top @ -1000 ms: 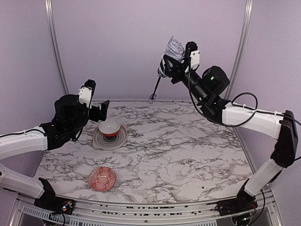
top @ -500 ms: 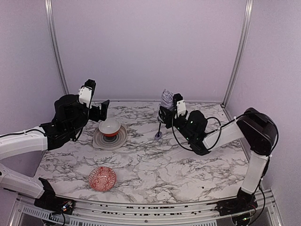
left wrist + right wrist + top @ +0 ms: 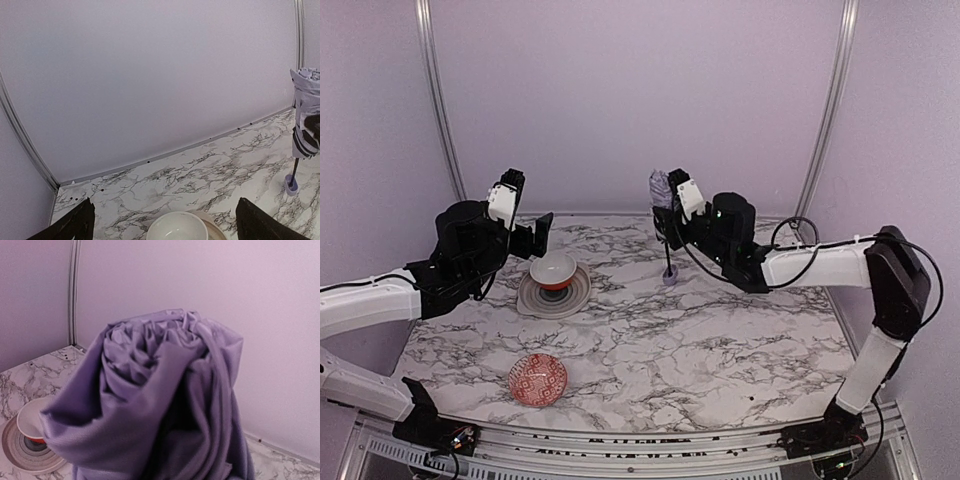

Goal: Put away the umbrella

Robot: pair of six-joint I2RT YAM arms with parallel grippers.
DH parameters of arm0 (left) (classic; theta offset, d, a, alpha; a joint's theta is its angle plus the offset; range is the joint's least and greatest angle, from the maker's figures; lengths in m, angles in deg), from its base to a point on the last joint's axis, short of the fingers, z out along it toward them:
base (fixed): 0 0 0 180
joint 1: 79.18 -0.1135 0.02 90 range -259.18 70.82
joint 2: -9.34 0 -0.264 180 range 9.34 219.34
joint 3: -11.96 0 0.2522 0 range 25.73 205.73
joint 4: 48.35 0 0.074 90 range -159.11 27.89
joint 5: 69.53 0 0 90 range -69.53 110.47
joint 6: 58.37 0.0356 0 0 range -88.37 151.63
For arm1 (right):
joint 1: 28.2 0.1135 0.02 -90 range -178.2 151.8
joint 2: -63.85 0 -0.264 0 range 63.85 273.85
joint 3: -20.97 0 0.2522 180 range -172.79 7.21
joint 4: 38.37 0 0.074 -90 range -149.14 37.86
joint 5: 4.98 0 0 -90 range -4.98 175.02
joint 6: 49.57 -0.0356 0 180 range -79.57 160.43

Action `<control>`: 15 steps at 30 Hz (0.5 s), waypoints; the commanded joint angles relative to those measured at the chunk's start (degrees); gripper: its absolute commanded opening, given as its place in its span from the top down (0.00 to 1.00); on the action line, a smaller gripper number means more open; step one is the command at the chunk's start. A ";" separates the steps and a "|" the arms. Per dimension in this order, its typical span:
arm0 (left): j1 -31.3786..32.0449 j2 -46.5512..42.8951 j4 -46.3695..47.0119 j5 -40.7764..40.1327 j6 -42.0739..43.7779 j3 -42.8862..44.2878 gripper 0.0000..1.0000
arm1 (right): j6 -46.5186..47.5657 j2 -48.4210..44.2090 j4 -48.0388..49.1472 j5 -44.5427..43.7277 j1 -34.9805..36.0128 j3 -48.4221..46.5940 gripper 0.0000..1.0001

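The umbrella (image 3: pixel 660 187) is folded, pale lavender, and is held upright above the back middle of the table. Its thin black shaft runs down to the small lavender knob (image 3: pixel 670 277), which hangs above the marble. My right gripper (image 3: pixel 667 222) is shut on the bundled fabric. In the right wrist view the fabric (image 3: pixel 165 390) fills the frame and hides the fingers. The left wrist view shows the umbrella (image 3: pixel 305 115) at the right edge. My left gripper (image 3: pixel 535 235) is open and empty, hovering over a white bowl (image 3: pixel 553 268).
The white bowl sits on a grey ringed plate (image 3: pixel 576 295) at the left middle; it also shows in the left wrist view (image 3: pixel 177 227). A red patterned bowl (image 3: pixel 537 379) lies near the front left. The back wall stands close behind the umbrella.
My right arm has brought the umbrella down from high near the back wall towards the table, then raised it slightly. The knob now hangs above the marble. The left arm has not moved.
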 commanded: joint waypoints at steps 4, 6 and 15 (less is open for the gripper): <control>-0.17 -0.27 2.50 -0.26 0.11 -0.48 0.01 | 9.63 -11.79 -12.21 -3.01 0.69 -21.83 1.00; -0.17 -0.34 2.49 0.09 0.10 -0.54 0.01 | 11.25 -13.16 -11.79 -4.21 1.95 -24.61 1.00; -0.17 -0.54 2.49 1.03 0.32 -0.64 0.01 | 13.37 -14.37 -9.53 -4.12 8.87 -25.18 1.00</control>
